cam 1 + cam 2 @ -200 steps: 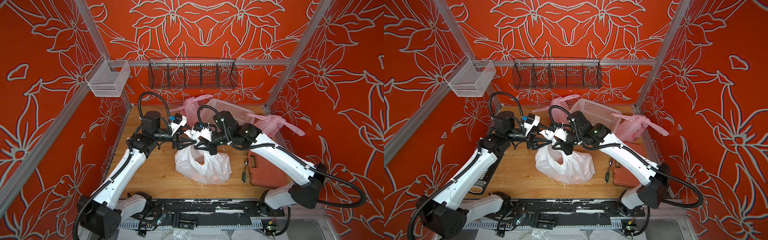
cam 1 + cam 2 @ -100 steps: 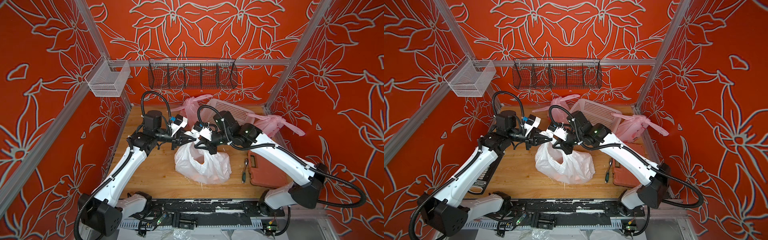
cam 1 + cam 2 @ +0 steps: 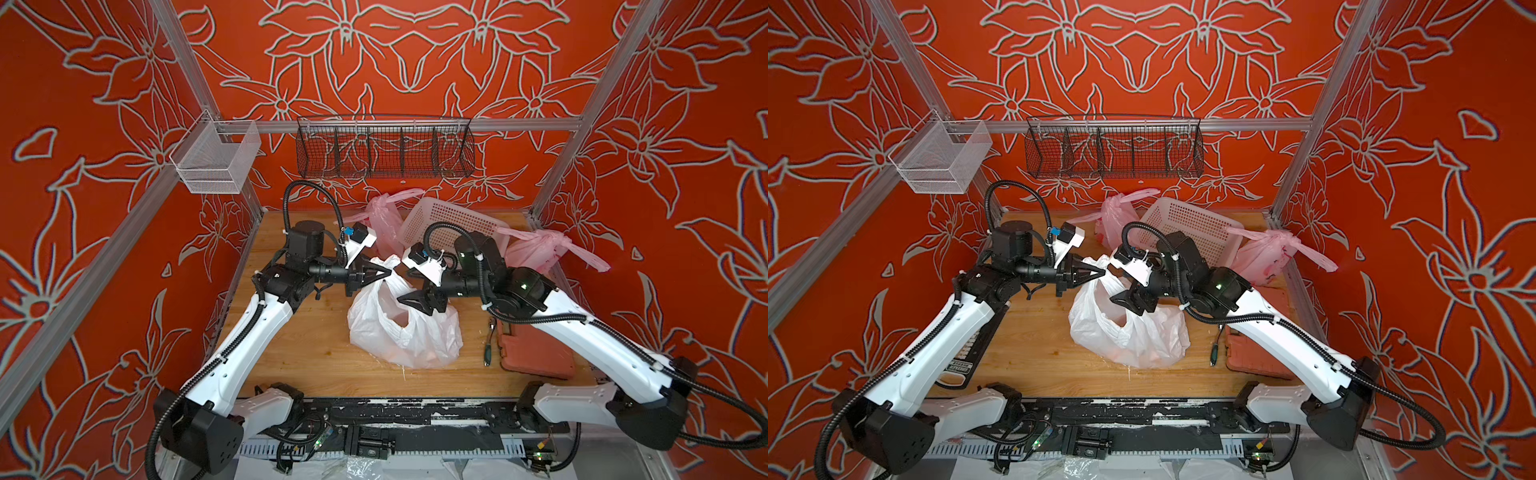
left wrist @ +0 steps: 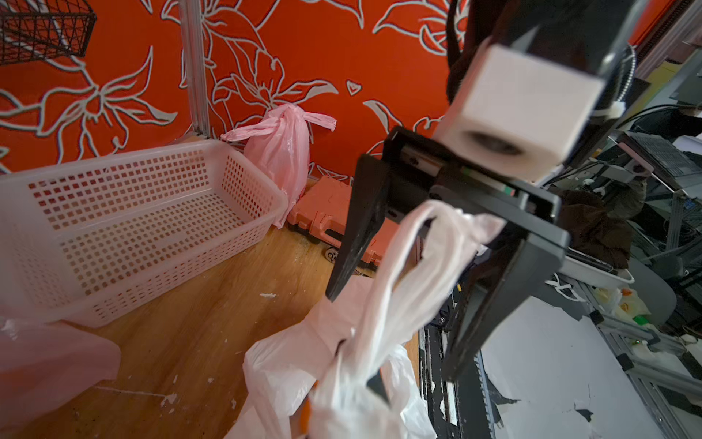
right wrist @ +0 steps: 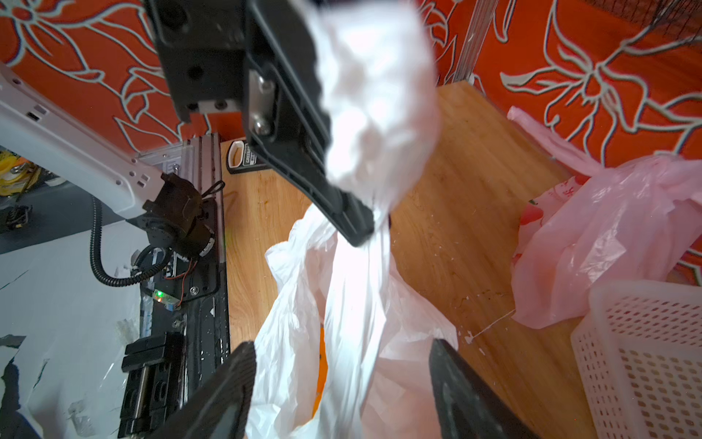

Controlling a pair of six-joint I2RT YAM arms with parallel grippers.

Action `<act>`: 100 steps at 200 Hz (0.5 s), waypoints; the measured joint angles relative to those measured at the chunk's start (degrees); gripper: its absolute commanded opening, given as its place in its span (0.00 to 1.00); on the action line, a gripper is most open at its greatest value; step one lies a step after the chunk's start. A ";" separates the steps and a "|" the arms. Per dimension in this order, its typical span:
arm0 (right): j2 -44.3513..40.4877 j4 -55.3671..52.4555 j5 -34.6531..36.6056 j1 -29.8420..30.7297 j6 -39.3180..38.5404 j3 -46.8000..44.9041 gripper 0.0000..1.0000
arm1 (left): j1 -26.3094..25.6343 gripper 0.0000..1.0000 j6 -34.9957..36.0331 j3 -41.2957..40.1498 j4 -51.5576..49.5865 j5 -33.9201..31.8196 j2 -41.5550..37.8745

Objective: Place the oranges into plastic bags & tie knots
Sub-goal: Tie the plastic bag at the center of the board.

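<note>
The white plastic bag stands mid-table, its handles drawn up into a twisted strand. My left gripper is shut on that strand at the top. My right gripper is open, its fingers on either side of the strand without touching it; the left wrist view shows it the same way. A sliver of an orange shows inside the bag. Two pink plastic bags sit at the back, the right one closed by a knot.
A white perforated basket lies tilted at the back between the pink bags. An orange tool case and a small screwdriver lie right of the white bag. Wire baskets hang on the walls.
My left gripper has closed on the white bag's handle strand. My right gripper has let go of it and opened wide, staying around the strand.
</note>
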 measured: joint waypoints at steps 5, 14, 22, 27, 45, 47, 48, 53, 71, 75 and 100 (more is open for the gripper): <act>0.04 0.72 0.00 0.00 0.04 0.00 0.75 | -0.24 0.00 -0.46 0.02 0.00 -0.57 -0.07; 0.52 1.49 0.04 0.00 0.13 0.00 0.75 | -0.59 0.00 -1.44 0.00 -0.02 -1.68 -0.26; 1.14 1.92 0.22 0.00 0.15 -0.02 0.75 | -0.83 0.00 -2.14 0.02 0.00 -2.54 -0.37; 1.62 2.14 0.37 0.00 0.17 -0.13 0.75 | -0.90 0.00 -2.58 0.00 0.02 -3.04 -0.46; 2.54 3.32 1.51 0.00 0.33 -2.14 0.73 | -0.92 0.00 -4.07 0.02 0.13 -4.79 -0.48; 2.56 3.48 1.73 0.00 0.37 -2.54 0.72 | -0.92 0.00 -4.24 0.02 0.13 -4.96 -0.48; 2.58 3.50 1.79 0.00 0.42 -2.64 0.71 | -0.92 0.00 -4.31 0.02 0.13 -5.05 -0.48; 2.58 3.69 2.10 0.00 0.44 -3.54 0.67 | -0.92 0.00 -4.66 0.02 0.09 -5.53 -0.48; 2.58 4.50 3.37 0.00 1.49 -6.08 0.44 | -0.90 0.00 -5.75 0.02 -0.13 -6.54 -0.48; 2.58 4.76 3.67 0.00 1.86 -6.49 0.37 | -0.90 0.00 -5.92 0.02 -0.20 -6.78 -0.48; 2.45 5.88 6.40 0.00 2.56 -7.52 0.06 | -0.90 0.00 -7.19 0.42 -1.18 -8.48 -0.48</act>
